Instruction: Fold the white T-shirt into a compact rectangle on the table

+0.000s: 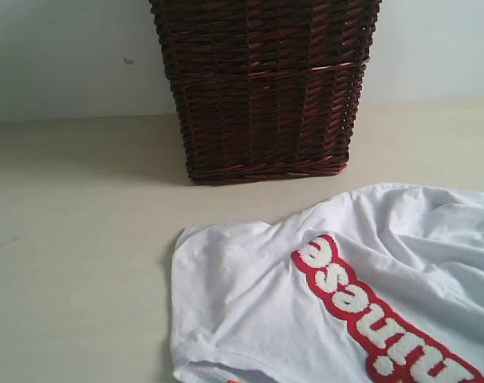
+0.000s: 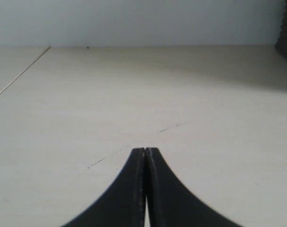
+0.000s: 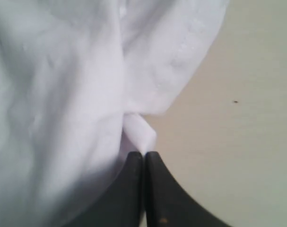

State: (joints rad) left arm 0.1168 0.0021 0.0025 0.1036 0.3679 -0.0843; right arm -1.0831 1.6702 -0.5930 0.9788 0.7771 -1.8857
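On the near right of the bench [image 1: 82,239] the shirt [image 1: 249,311] lay crumpled, its red-edged letters [image 1: 361,307] running out of view, with a dark wicker basket [image 1: 265,88] standing just beyond it on the far side. The right claw [image 3: 144,153] was clamped on only a small nub of cloth at the shirt's edge, and so thin a bite looked likely to slip free once the fabric took weight. The left claw [image 2: 145,149] was pressed together on nothing, over bare bench well away from the cloth. A pull from one point alone would probably have dragged the shirt into a bunch, not laid a straight fold. The wrinkles risked being trapped inside. A high swing toward the far side might have brushed the basket.
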